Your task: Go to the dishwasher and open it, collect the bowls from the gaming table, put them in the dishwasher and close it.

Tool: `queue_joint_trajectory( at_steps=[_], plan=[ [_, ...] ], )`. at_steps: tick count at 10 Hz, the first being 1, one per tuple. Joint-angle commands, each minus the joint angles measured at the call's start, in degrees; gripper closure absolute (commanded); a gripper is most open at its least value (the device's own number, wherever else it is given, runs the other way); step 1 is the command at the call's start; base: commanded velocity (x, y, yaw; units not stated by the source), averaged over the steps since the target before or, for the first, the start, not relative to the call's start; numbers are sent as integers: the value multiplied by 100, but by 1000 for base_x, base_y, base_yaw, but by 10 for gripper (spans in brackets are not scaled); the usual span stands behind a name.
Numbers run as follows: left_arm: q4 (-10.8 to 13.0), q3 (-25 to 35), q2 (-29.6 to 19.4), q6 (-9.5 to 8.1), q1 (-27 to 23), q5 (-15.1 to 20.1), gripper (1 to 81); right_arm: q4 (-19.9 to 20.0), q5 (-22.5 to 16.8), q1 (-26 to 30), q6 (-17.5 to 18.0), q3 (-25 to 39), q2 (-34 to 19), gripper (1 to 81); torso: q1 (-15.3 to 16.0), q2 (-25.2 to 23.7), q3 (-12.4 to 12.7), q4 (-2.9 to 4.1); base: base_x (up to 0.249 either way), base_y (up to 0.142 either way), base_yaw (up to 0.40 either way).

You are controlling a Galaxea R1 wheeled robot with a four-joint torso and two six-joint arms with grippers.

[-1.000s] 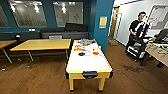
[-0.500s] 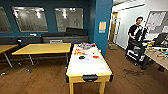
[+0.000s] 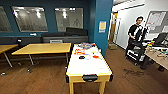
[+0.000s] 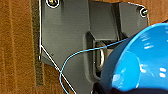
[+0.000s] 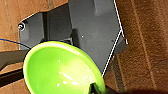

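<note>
No wording, label, brand or number can be read anywhere in this office games room. A yellow paper notice point(image 3: 102, 26) hangs on the teal blue pillar point(image 3: 103, 15), its print too blurred to make out. On the white wall at right, a pale framed noticeboard point(image 3: 155, 21) carries sheets and lines that stay illegible. The glossy blue plastic bowl point(image 4: 140, 62) seen from the left wrist and the bright green plastic bowl point(image 5: 60, 70) seen from the right wrist bear no visible markings.
</note>
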Motion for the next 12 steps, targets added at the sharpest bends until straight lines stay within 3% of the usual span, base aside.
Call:
queue_joint_trajectory(
  at_steps=[1, 6, 12],
  plan=[
    [-4, 25, -40, 20, -243, 438, 811, -113, -336, 226, -29, -110, -18, 811, 5, 0, 0, 0, 0, 0, 0],
    [23, 16, -22, 29, -244, 429, 811, -77, -327, 218, -11, -172, 35, 811, 5, 0, 0, 0, 0, 0, -273],
    [14, -529, 312, 29, -252, 429, 811, -86, -327, 182, -11, -277, 70, 811, 5, -2, 2, 0, 0, 0, -385]
  ],
)
